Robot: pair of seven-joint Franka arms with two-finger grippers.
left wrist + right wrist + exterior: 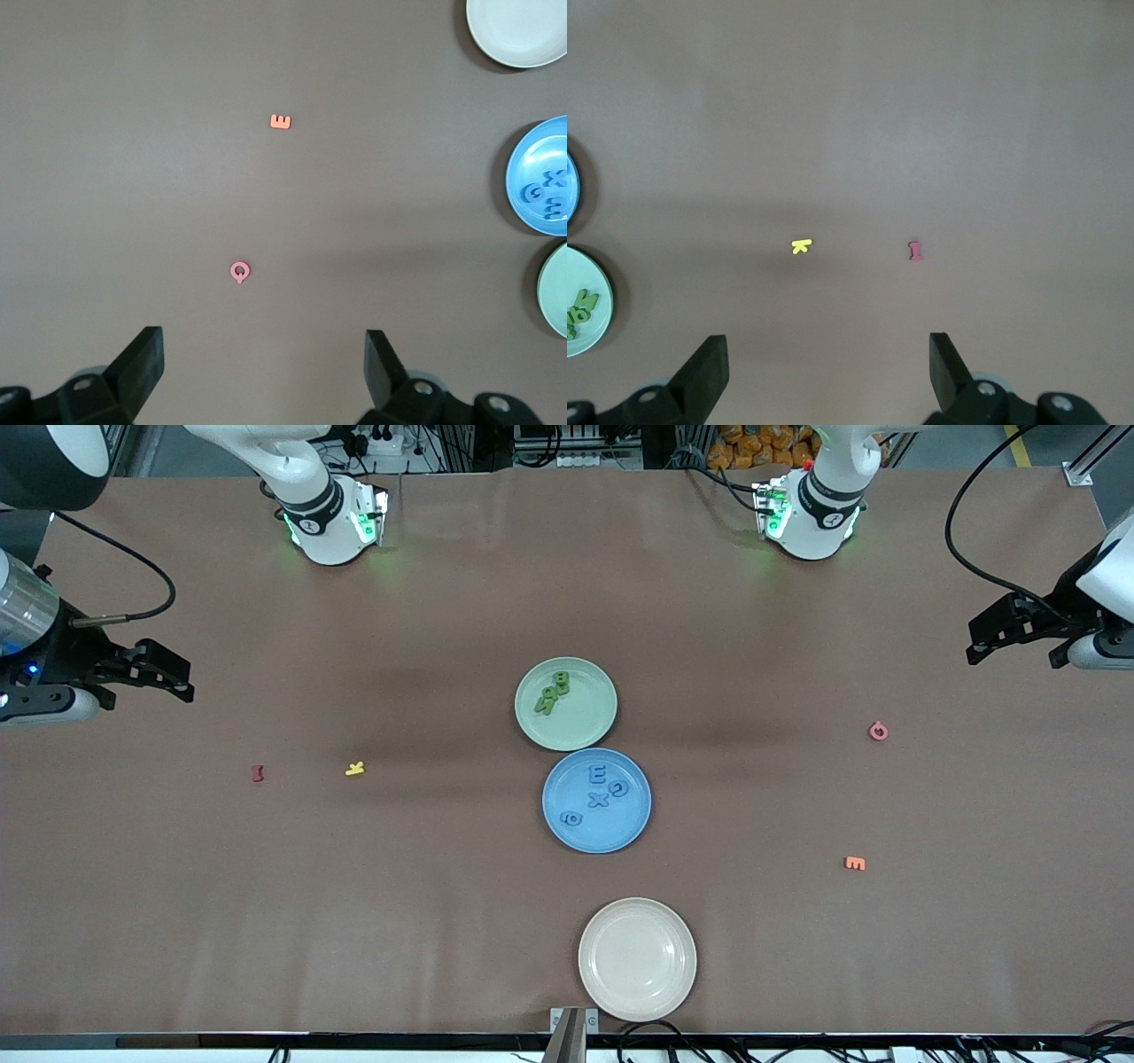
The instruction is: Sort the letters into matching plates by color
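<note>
Table: brown covered surface (354,921), my two bases along its edge farthest from the front camera.
Landmark: blue plate (596,801), at the middle of the table.
Blue letters (599,788): four lie in the blue plate, an E, a C, an X and one more nearer the front camera; none overlap that I can see.
Green plate (566,703): touching or almost touching the blue plate's rim, farther from the front camera than it.
Green letters (552,692): bunched in a heap in the green plate, on the part toward my right arm's end.
Cream plate (637,958): nearer the front camera than the blue plate, well apart from it, nothing in it.
Red Q (878,731): on the bare table, well apart from the blue plate, toward my left arm's end.
Orange E (855,863): same end, nearer the front camera than the blue plate.
Yellow K (355,768): toward my right arm's end from the blue plate.
Dark red I (258,773): still more toward that end than the yellow K.
Left gripper (1017,640): up over my left end of the table; fingers (142,365) spread wide, holding nothing.
Right gripper (155,673): up over my right end of the table; fingers (707,370) spread wide, holding nothing.
</note>
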